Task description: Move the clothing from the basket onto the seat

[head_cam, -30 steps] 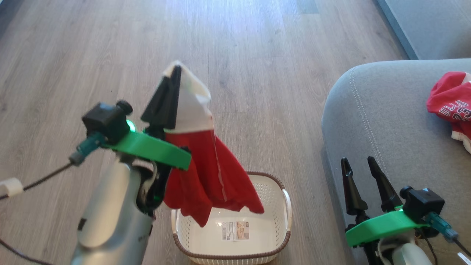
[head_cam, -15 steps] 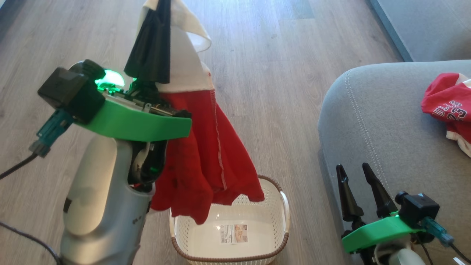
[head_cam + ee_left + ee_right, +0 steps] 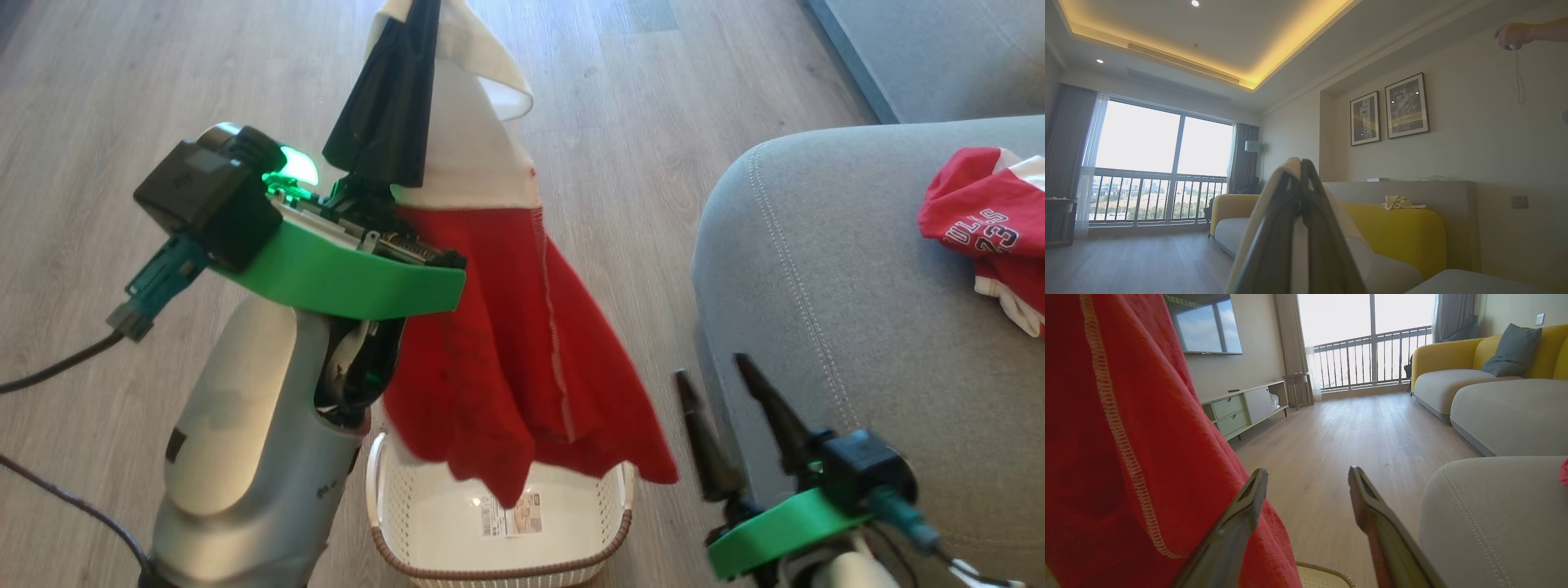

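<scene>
My left gripper (image 3: 420, 12) is shut on the white trim of a red garment (image 3: 506, 343), one piece of the clothing, which hangs over the cream basket (image 3: 408, 498) on the floor. Only a label sticker shows on the bare part of the basket's base. In the left wrist view the fingertips (image 3: 1300, 163) are pressed together with pale fabric (image 3: 1297, 253) between them. A red jersey (image 3: 980, 220) with lettering lies on the grey seat (image 3: 816, 269) at the right. My right gripper (image 3: 712, 367) stands open with nothing in it by the seat's front corner, right of the hanging garment (image 3: 1126, 437).
Wooden floor (image 3: 637, 163) lies around the basket. Another grey sofa section (image 3: 939, 49) sits at the far right. A cable (image 3: 49, 371) trails from my left arm. A TV cabinet (image 3: 1241, 408) stands along the wall. A person's hand (image 3: 1513, 34) is raised at the upper right.
My left gripper has lifted the garment higher above the basket and carried it a little right. The right gripper has swung slightly left, still open. The head camera has shifted somewhat.
</scene>
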`<state>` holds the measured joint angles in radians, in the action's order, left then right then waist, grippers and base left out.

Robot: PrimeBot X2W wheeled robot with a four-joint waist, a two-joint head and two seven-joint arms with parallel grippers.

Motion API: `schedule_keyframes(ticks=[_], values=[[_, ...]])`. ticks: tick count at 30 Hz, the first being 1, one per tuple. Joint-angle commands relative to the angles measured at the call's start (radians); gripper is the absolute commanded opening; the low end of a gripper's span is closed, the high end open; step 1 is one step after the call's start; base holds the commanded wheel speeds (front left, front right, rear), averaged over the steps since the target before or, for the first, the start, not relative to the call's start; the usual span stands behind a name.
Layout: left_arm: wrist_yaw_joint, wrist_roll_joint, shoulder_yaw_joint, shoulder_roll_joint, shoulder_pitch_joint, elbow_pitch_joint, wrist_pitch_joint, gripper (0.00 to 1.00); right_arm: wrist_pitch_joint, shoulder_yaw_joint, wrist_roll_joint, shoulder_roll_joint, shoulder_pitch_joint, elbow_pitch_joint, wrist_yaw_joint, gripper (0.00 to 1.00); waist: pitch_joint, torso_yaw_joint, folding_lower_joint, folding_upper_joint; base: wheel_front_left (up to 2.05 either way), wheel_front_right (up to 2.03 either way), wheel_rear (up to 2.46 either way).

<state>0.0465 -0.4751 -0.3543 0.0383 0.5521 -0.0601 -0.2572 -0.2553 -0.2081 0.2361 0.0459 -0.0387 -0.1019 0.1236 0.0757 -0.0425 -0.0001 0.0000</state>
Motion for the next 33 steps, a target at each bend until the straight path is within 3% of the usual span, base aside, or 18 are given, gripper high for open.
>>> schedule_keyframes(ticks=[1,9,15,33], values=[[-0.005,-0.007,0.032,0.012,0.065,-0.029,-0.005,0.0,-0.006,-0.05,-0.027,0.017,0.037,0.051,0.007,1.0,-0.002,-0.001,0.0001,0.0,0.0,0.0,0.0],[-0.002,0.015,0.015,0.012,0.066,-0.014,-0.005,0.0,-0.006,-0.239,-0.197,0.121,0.074,0.13,0.007,1.0,-0.002,-0.009,0.0001,0.0,0.0,0.0,0.0],[0.007,0.037,0.005,0.012,0.067,0.012,-0.005,0.0,-0.006,-0.288,-0.253,0.141,0.091,0.165,0.007,1.0,-0.001,-0.014,0.0001,0.0,0.0,0.0,0.0],[0.033,0.047,-0.08,0.012,0.063,0.015,-0.005,0.0,-0.006,-0.31,-0.152,0.145,0.168,0.12,0.007,1.0,-0.016,0.005,0.0001,0.0,0.0,0.0,0.0]])
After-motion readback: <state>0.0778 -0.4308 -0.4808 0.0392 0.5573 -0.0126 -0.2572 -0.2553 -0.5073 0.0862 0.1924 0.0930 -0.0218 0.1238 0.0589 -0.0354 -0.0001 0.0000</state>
